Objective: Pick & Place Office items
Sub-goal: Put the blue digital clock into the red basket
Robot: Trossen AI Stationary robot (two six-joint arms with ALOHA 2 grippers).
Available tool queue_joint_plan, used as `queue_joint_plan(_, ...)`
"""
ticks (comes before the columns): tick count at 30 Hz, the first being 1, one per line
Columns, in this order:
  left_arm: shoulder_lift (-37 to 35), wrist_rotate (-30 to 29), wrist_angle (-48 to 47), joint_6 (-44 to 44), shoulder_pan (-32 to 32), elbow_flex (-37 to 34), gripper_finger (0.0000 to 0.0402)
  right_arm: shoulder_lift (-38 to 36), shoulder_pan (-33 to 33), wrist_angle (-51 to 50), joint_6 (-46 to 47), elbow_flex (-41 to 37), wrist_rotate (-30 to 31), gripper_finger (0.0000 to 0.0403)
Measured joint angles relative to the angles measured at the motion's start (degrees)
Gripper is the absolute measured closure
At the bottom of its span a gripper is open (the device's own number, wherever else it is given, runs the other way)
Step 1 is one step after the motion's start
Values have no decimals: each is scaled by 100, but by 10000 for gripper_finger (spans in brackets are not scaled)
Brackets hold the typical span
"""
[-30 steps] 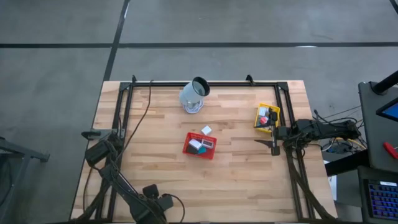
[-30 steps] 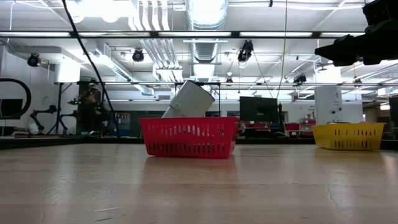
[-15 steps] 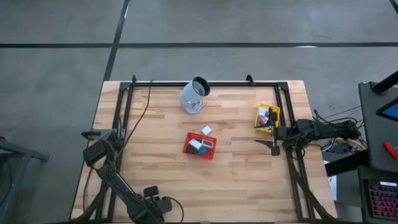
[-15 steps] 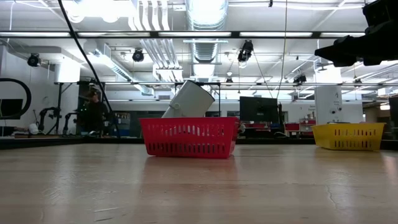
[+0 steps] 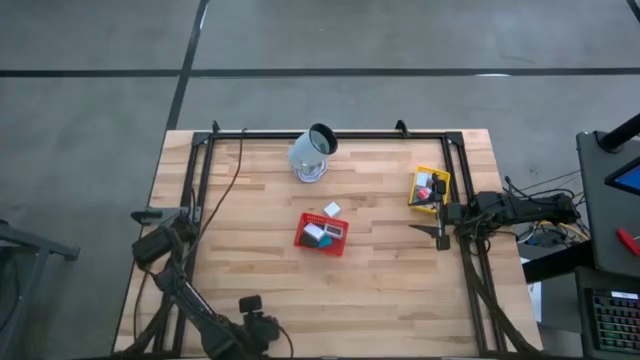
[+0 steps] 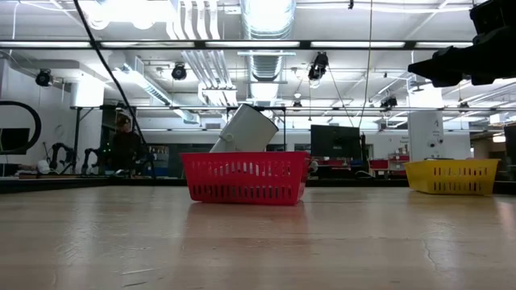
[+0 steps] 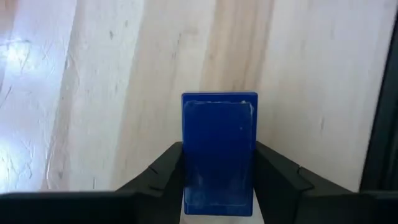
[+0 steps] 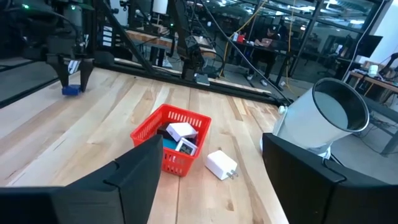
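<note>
Near the surface's front-left corner, left hand (image 7: 217,180) clenched on a dark blue flat block (image 7: 219,152). Lift straight before carrying it trayward. Right hand (image 5: 437,236) released beside yellow tray (image 5: 416,180).

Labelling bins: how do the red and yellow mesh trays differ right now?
The red mesh tray sits mid-table; the yellow mesh tray sits near the right edge, beside the right gripper. A white plug lies beside the red tray; nothing lies loose beside the yellow one. Both hold small items.
</note>
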Motion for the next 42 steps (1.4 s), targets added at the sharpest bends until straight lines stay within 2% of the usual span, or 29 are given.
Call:
queue_joint_plan(11, -64, -493, 271, -177, -97, -231, 255, 0, 0, -3, 41, 0, -2, 141)
queue_joint_plan(19, -389, -1746, 889, -171, -94, -778, 255, 0, 0, -7, 27, 0, -4, 138)
queue_joint_plan(24, -874, -2626, 2287, 256, -93, -1657, 255, 0, 0, -7, 8, 0, -6, 133)
queue_joint_plan(30, -1579, -3430, 4514, 1523, 52, -2946, 255, 2, 0, -15, -10, -16, -10, 138)
queue_joint_plan(35, -2060, -3651, 6050, 2634, 395, -3894, 255, 0, 0, -14, -5, -37, -12, 142)
queue_joint_plan(42, -2394, -3527, 8382, 4243, 1047, -5006, 255, -2, 0, 48, -38, -42, -56, 136)
